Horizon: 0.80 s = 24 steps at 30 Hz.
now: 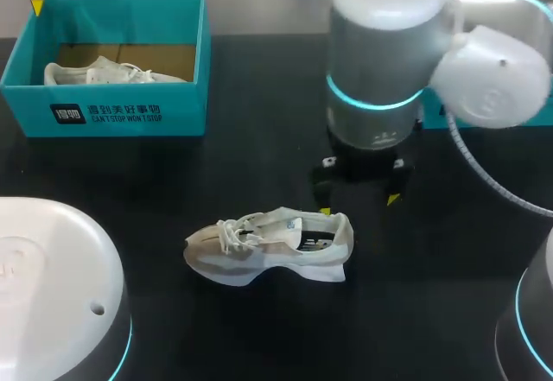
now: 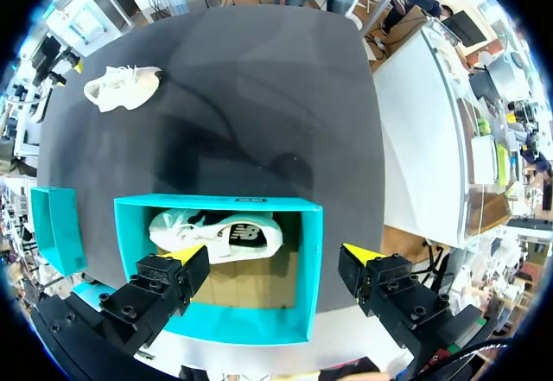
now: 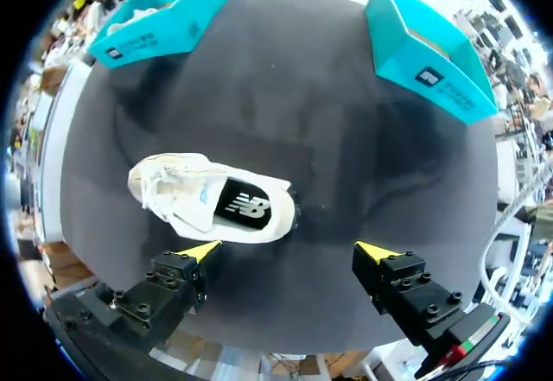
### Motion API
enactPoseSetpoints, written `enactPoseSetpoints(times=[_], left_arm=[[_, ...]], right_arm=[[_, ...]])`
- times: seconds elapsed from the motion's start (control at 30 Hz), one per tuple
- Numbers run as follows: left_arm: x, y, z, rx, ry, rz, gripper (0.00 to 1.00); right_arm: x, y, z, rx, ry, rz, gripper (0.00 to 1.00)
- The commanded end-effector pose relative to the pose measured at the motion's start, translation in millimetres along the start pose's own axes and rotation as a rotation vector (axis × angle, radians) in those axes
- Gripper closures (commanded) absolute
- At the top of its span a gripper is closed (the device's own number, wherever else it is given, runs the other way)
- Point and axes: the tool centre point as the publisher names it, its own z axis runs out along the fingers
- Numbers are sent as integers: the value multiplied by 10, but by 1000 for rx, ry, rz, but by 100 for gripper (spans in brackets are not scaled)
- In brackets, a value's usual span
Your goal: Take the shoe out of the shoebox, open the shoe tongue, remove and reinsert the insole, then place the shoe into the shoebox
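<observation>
The right pincer hangs open just beside the shoe on the desk, the left pincer open over the shoebox, whose wall half-hides another shoe.

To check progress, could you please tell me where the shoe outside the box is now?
In the head view the shoe lies midway across the table, just nearer the camera than the open right gripper, well clear of the shoebox at far left.

A black table carries a spare teal box near one edge
</observation>
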Motion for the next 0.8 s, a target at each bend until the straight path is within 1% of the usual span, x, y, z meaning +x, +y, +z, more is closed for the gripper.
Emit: enactPoseSetpoints(times=[0.03,0.33,0.37,0.4,0.43,0.47,0.5,0.53,0.6,0.67,0.7,0.73,0.77,0.8], left_arm=[[5,0,-6,0,2,1,0],[5,0,-6,0,2,1,0],[5,0,-6,0,2,1,0],[5,0,-6,0,2,1,0],[5,0,-6,0,2,1,0],[5,0,-6,0,2,1,0],[5,0,-6,0,2,1,0],[5,0,-6,0,2,1,0],[5,0,-6,0,2,1,0],[5,0,-6,0,2,1,0],[5,0,-6,0,2,1,0],[5,0,-6,0,2,1,0],[5,0,-6,0,2,1,0],[5,0,-6,0,2,1,0]], right_arm=[[-508,-93,-139,-99,347,-213,0],[-508,-93,-139,-99,347,-213,0],[-550,-76,-111,-136,409,-222,0],[-631,-58,-72,-136,413,-183,0],[-709,-47,-55,-144,406,-178,0],[-765,-43,-59,-177,475,-187,0],[-822,-38,-71,-203,490,-191,0],[-870,-34,-76,-213,483,-203,0],[-969,-26,-103,-282,594,-255,0],[-1076,-19,-123,-332,659,-296,0],[-1132,-12,-128,-344,662,-290,0],[-1165,-1,-124,-351,678,-318,0],[-1195,-2,-131,-369,735,-357,0],[-1229,2,-137,-380,751,-367,0]])
